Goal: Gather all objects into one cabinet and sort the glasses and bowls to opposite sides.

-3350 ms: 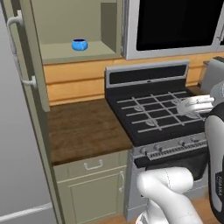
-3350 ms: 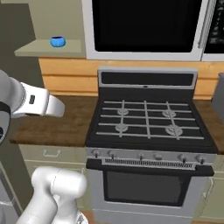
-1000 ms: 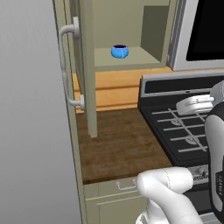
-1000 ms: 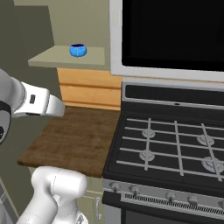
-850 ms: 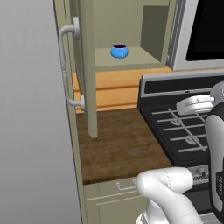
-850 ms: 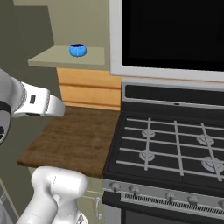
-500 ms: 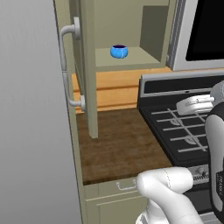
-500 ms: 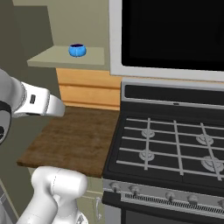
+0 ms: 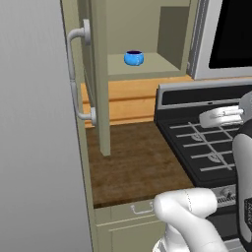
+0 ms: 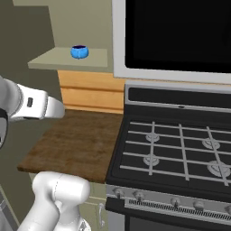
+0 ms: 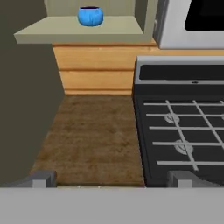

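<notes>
The small bright blue bowl (image 9: 133, 57) (image 10: 79, 51) (image 11: 90, 15) stands alone on the pale shelf (image 9: 152, 65) (image 10: 54, 60) (image 11: 65, 31) of the olive-green wall cabinet. The cabinet's door (image 9: 101, 83) hangs open, with curved grey bar handles (image 9: 78, 74). My gripper (image 11: 111, 179) is open and holds nothing. It hovers low over the front of the wooden counter (image 11: 96, 135) and points at the cabinet, well short of the bowl. The two grey glasses and the brown bowl are out of view.
A black gas stove (image 10: 176, 144) (image 9: 206, 142) sits right of the counter, with a microwave (image 10: 176, 36) above it. The open cabinet door juts out over the counter's left part. A tall grey panel (image 9: 34, 147) rises at the far left. Pale drawers (image 9: 133, 216) lie below the counter.
From 3.4 s to 1 s ago the whole picture shifted right, so the camera moved left toward the cabinet. Only my arm has moved slightly in the last second.
</notes>
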Available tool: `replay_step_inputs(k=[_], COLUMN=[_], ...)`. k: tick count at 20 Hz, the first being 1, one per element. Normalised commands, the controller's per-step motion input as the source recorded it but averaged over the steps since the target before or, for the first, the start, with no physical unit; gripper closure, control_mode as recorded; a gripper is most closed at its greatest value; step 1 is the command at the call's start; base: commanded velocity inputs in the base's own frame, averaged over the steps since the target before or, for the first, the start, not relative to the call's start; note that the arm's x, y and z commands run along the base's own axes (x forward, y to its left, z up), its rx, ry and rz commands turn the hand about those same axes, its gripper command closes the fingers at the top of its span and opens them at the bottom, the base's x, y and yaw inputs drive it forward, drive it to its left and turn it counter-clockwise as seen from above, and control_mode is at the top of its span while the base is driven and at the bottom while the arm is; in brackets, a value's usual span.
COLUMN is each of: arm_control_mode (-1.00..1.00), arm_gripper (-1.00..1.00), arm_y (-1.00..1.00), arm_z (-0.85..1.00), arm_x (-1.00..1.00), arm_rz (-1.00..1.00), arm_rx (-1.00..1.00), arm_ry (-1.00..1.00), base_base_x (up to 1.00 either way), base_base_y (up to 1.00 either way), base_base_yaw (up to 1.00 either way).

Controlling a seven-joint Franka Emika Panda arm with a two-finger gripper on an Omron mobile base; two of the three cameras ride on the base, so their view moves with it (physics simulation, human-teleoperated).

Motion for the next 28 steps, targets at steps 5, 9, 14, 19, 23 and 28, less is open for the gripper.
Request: replay_step_inputs(k=[5,9,14,19,23,28], arm_control_mode=[-1.0,-1.0,-1.0,-1.0,-1.0,-1.0], arm_gripper=[-1.0,-1.0,-1.0,-1.0,-1.0,-1.0], arm_y=[0.22,0.24,0.14,0.06,0.04,0.17], arm_z=[0.57,0.49,0.12,0.01,0.02,0.14], arm_x=[-0.02,0.08,0.5,0.58,0.52,0.33], arm_rz=[0.0,0.0,0.0,0.0,0.0,0.0], arm_rx=[0.0,0.0,0.0,0.02,0.04,0.0], arm_ry=[-0.39,-0.36,-0.2,-0.17,-0.16,-0.08], base_base_x=[0.0,0.0,0.0,0.0,0.0,0.0], base_base_y=[0.0,0.0,0.0,0.0,0.0,0.0], base_base_yaw=[0.0,0.0,0.0,0.0,0.0,0.0])
